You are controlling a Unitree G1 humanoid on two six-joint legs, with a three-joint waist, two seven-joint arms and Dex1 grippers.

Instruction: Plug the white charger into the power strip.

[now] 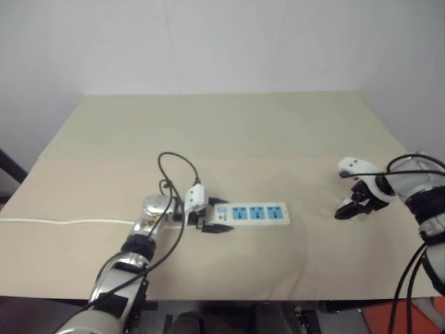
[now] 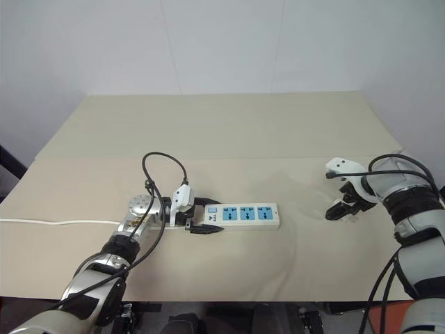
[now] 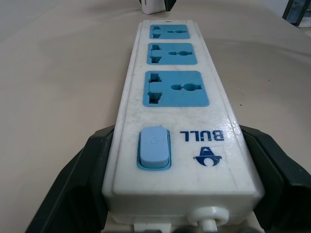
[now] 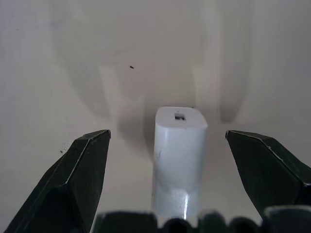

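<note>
Your left gripper (image 1: 217,224) clamps its jaws on the power strip's (image 1: 259,214) switch end, frame centre. Your right gripper's (image 4: 167,145) jaws gape wide around the white charger (image 4: 179,155), not touching.

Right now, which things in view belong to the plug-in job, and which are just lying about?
Job:
- white charger, between the open right gripper's fingers, not gripped
- power strip, left gripper shut on its switch end

Lying about:
- tan table
- thin white cord along the table
</note>
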